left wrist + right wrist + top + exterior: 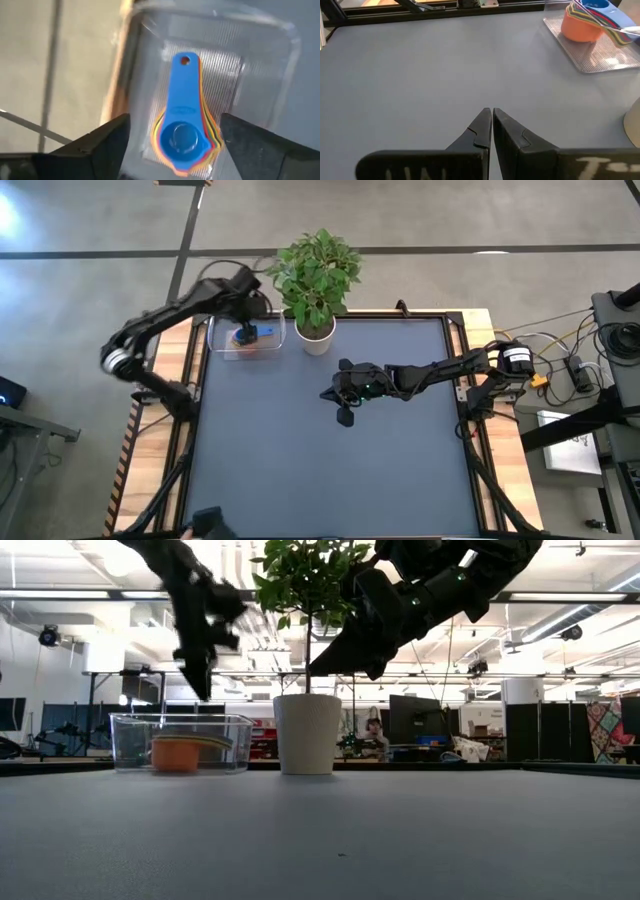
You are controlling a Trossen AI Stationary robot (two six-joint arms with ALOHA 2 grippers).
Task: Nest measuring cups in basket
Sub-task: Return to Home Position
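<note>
The measuring cups (184,131) sit nested one inside another, the blue one on top and the orange one (580,27) outermost, on the floor of the clear basket (222,345) at the table's far left. My left gripper (175,145) hangs open above the stack, one finger on either side, touching nothing. In the low view it is raised above the basket (182,743). My right gripper (492,125) is shut over the middle of the table (345,405), holding nothing.
A potted plant in a white pot (316,335) stands just right of the basket, near the table's far edge. The grey table top (330,470) stretches toward the near edge. Black rails run along the table's sides.
</note>
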